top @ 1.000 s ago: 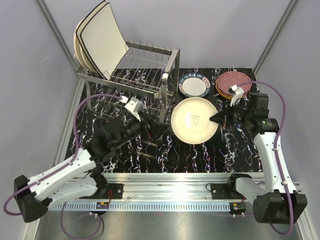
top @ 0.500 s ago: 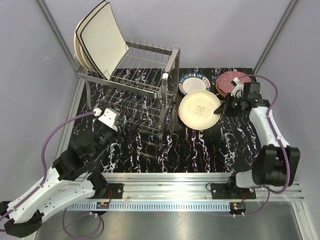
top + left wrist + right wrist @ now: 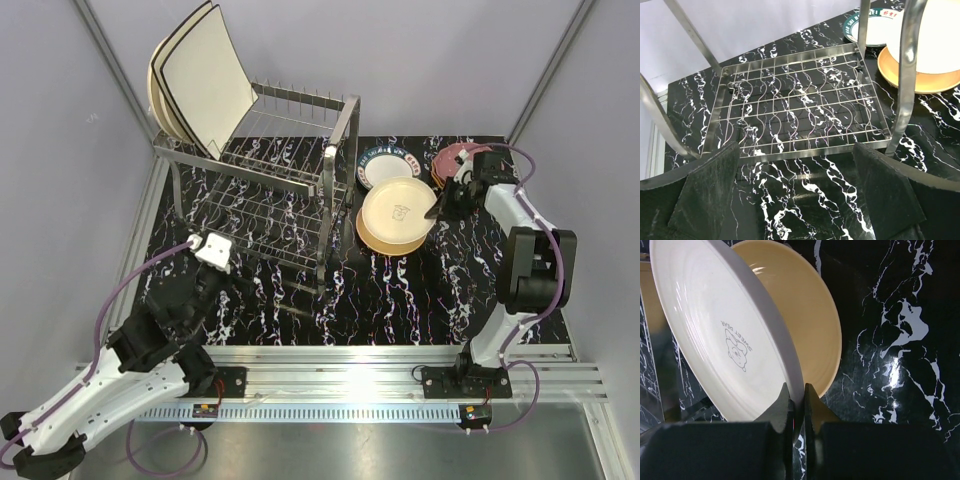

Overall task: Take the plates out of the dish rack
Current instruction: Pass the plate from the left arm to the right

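The dish rack stands at the far left, with cream square plates leaning upright at its far left end. My right gripper is shut on the rim of a cream round plate, holding it tilted just above an orange plate on the table. In the right wrist view the fingers pinch that cream plate over the orange plate. My left gripper is open and empty in front of the rack, its jaws wide over bare table.
A white plate with a dark patterned rim lies behind the orange one. A maroon plate stack sits at the far right. The rack's upright post stands close to my left gripper's right finger.
My right gripper lowered the cream plate toward the orange plate. My left arm moved to the left and its jaws stayed open.
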Robot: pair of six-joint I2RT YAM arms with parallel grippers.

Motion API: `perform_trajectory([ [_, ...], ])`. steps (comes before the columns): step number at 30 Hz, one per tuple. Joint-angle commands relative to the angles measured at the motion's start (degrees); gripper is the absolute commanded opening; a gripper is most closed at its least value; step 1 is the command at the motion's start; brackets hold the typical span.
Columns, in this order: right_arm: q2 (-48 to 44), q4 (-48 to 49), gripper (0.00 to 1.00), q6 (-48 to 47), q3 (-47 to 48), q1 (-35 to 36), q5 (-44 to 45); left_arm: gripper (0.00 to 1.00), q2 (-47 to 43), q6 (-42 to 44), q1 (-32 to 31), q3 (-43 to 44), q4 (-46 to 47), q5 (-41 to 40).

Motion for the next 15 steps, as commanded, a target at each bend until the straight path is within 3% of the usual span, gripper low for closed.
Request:
perform_trajectory([
  [1,2.1,2.4,0.00,0.2,3.6,0.6,0.9,0.99,-0.7,0.5,0.2,-0.5,1.9,-2.4],
  [11,7.2,1.1,0.03,-1.0,6.4,3.5,2.6,0.99,-0.6,0.1,1.1,-1.1,2.3,-1.4],
  [15,8.3,0.4,0.13,-1.3,6.9,3.8,3.1,0.99,-0.7,0.0,1.2,-1.2,2.4,-1.1],
])
